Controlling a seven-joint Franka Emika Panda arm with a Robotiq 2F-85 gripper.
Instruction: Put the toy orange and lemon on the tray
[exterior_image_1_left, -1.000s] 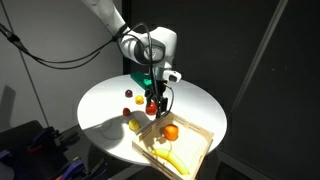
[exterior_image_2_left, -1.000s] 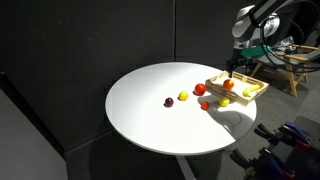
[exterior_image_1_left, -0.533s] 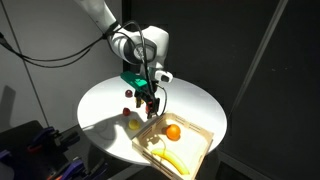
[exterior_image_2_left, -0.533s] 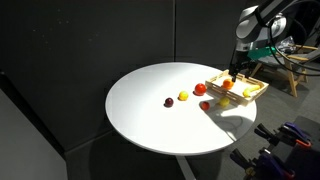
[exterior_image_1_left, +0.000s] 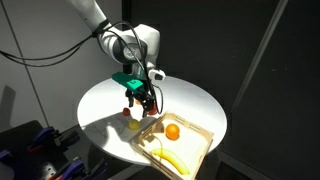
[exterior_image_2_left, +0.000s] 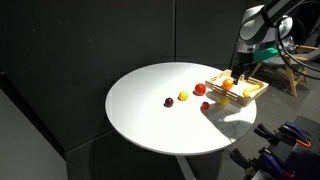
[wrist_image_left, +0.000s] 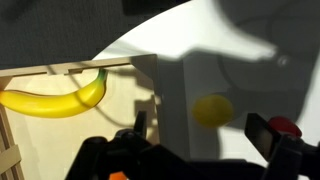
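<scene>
Probably a lab: black curtains (exterior_image_2_left: 80, 50) around a round white table (exterior_image_2_left: 140, 120).

The gripper (exterior_image_1_left: 142, 102) has slid sideways off the tray (exterior_image_1_left: 188, 124). A second ago it hung over the tray's rim, close by the toy orange (exterior_image_1_left: 172, 130). Now it stands outside that rim, above the table just off the tray's corner, nearer the lemon (exterior_image_1_left: 134, 124). The arm behind it leans further from the tray.
</scene>
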